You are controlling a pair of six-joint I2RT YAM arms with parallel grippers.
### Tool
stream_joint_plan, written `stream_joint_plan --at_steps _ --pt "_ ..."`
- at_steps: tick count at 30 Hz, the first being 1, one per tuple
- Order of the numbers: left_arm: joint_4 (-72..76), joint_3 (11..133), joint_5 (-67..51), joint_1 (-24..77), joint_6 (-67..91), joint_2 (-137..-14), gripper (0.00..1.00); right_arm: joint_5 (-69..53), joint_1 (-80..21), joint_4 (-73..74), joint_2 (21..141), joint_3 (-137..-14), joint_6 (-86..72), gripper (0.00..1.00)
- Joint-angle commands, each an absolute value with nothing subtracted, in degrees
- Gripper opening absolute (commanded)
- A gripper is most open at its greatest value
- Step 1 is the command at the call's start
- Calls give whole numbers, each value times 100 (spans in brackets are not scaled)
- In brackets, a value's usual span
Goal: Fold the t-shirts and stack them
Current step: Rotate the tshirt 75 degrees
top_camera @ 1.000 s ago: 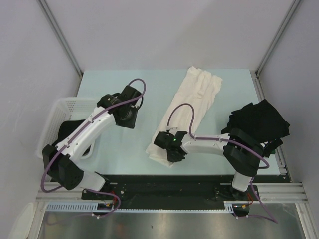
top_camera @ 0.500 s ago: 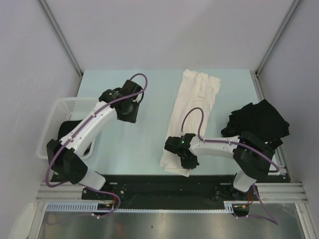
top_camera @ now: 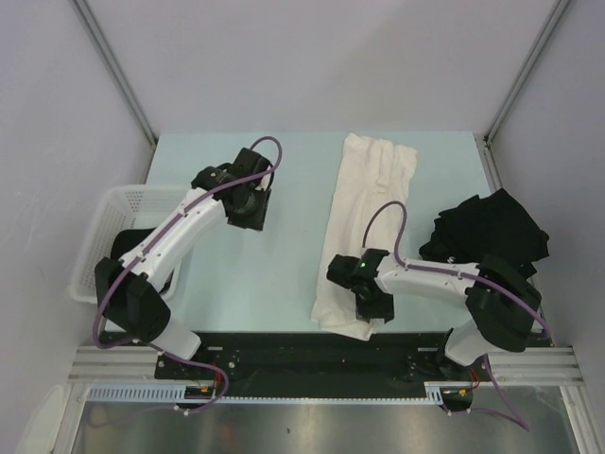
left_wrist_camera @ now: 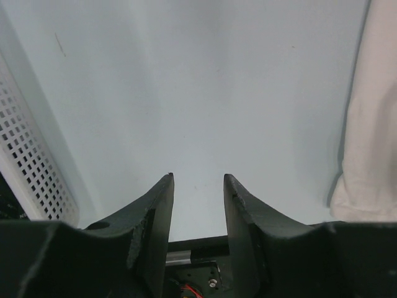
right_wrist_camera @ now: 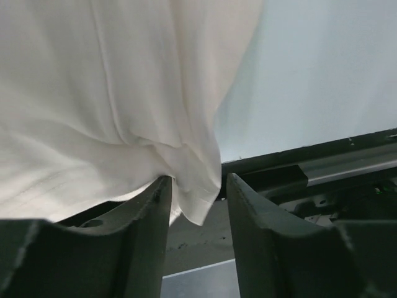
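A cream-white t-shirt lies as a long folded strip from the far middle of the table to its near edge. My right gripper hovers over the shirt's near end, open. In the right wrist view a limp corner of the cream cloth hangs between the spread fingers of that gripper and brushes the left finger. A heap of black t-shirts lies at the right edge. My left gripper is open above bare table, left of the cream shirt, with nothing between its fingers.
A white mesh basket stands at the left edge with black cloth inside. The black rail runs along the table's near edge, just under the cream shirt's end. Grey walls enclose the table.
The right gripper carried the cream shirt's near end rightward and toward the near edge, then opened its jaws. The left gripper drifted slightly farther and to the right.
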State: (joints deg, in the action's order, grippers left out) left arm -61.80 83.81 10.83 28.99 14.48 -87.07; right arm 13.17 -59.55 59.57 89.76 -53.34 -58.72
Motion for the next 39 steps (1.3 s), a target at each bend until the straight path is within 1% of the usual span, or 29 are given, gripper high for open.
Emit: stream_joint_plan --at_steps 1,5,8,11,14,20,24,27,35,39 --pt "-5775 8613 581 2848 1511 -8920 44 1617 -5635 6337 8386 -5370 -5907 50" --pt "-5528 8701 168 2848 1608 -9193 44 1705 -5318 6460 8051 -5475 -5722 54" --pt "-5389 8623 -86 2856 1705 -9281 43 1714 -5247 6512 7928 -5502 -5625 56" --pt "-5047 8254 -351 2848 1731 -9229 44 1802 -5230 6627 7858 -5581 -5669 56" --pt "-5106 8253 -588 2865 1766 -9378 44 1714 -5186 6618 7735 -5660 -5687 57" --pt "-5106 8095 -580 2918 1802 -9150 45 1696 -5308 6680 7638 -5660 -5818 60" --pt "-5177 7919 -519 2918 1767 -8965 45 1846 -5537 6636 7725 -5634 -5959 67" --pt "-5282 7893 -422 2918 1723 -8851 45 1820 -5634 6347 7857 -5573 -6003 69" --pt "-5537 7963 -308 2927 1688 -8631 45 1714 -5678 5810 8367 -5344 -5871 70" --pt "-5634 8016 -238 2918 1679 -8578 45 1626 -5704 5494 8376 -5054 -5932 69"
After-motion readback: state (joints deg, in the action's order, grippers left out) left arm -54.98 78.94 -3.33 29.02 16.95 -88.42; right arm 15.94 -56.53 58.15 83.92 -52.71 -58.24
